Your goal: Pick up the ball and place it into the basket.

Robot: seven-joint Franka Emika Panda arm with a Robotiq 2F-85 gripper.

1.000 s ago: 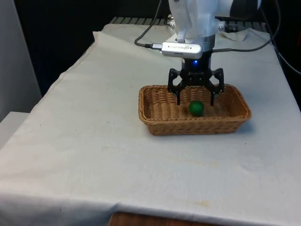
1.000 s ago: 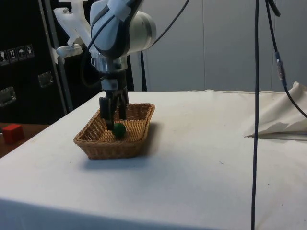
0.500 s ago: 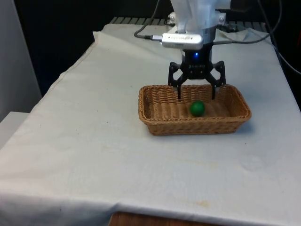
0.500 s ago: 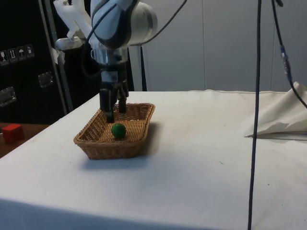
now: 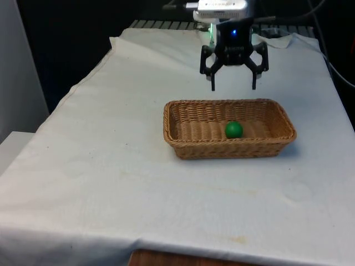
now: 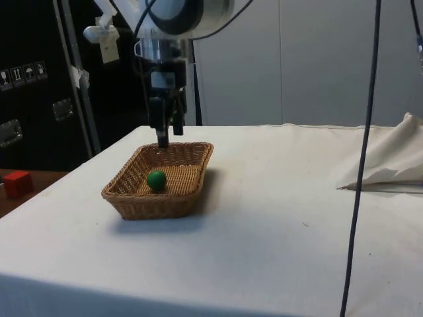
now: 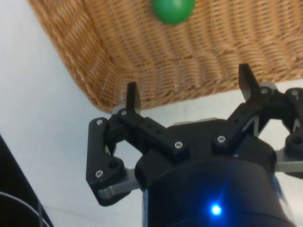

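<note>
Green ball (image 5: 233,129) is seen lying inside the wicker basket (image 5: 176,143); the pincer (image 5: 234,87), spread wide and empty, should be lifted straight, clear of the rim.

The basket (image 5: 188,147) is showing as woven wicker, tan, ribbed and rough across walls and floor, with a braided rim. The ball (image 5: 233,129) is looking smooth and green, with a soft sheen in the wrist view. The gripper (image 5: 233,86) is presenting as matt black plastic, its linkage joined by small bright metal screws. The cloth (image 5: 111,183) is lying as matt white fabric, faintly creased and lightly marked near the front edge.
</note>
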